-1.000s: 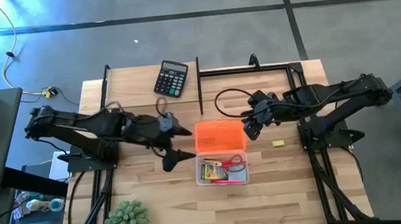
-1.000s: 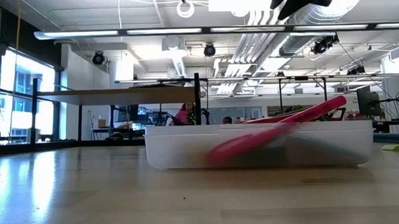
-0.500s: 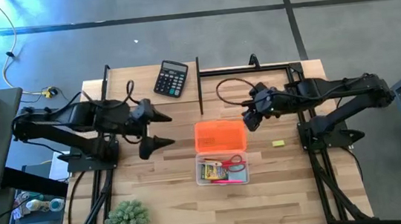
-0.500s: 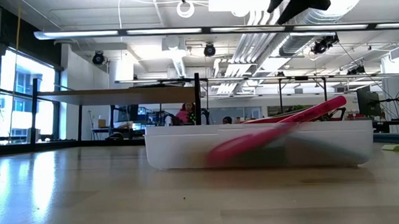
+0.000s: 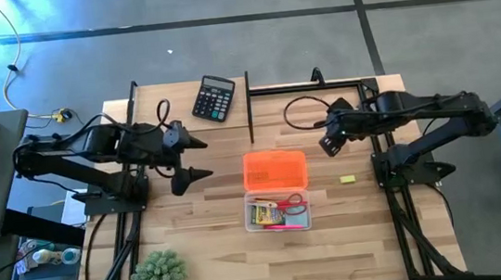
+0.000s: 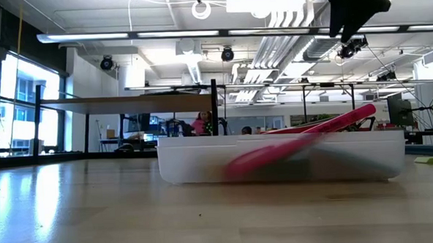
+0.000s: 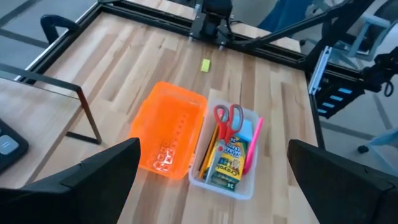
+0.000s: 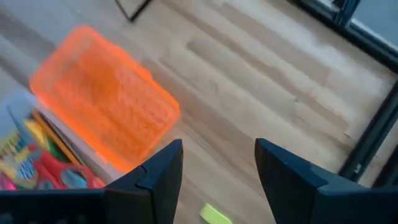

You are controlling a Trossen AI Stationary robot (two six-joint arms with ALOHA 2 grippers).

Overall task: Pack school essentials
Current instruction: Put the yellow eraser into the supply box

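A clear box (image 5: 277,214) near the table's middle holds the crayon pack (image 7: 226,165), red-handled scissors (image 7: 229,118), a pink pen (image 7: 252,144) and a light-blue note pad (image 7: 246,133). Its orange lid (image 5: 274,169) lies on the table along the box's far side. The yellow eraser (image 5: 348,179) lies on the wood right of the box. My left gripper (image 5: 195,160) hangs open left of the lid, above the table. My right gripper (image 5: 327,141) hangs open right of the lid, with nothing between its fingers (image 8: 160,171).
A black calculator (image 5: 214,97) lies at the far edge, and a green spiky plant (image 5: 157,276) stands at the near left corner. A black metal frame (image 5: 248,103) stands upright behind the lid. Bare wood stretches in front of the box.
My left gripper has drawn back from the lid's left side toward the table's left edge, staying open. My right gripper has moved away from the lid's right corner toward the table's right edge. Box, lid and eraser have stayed put.
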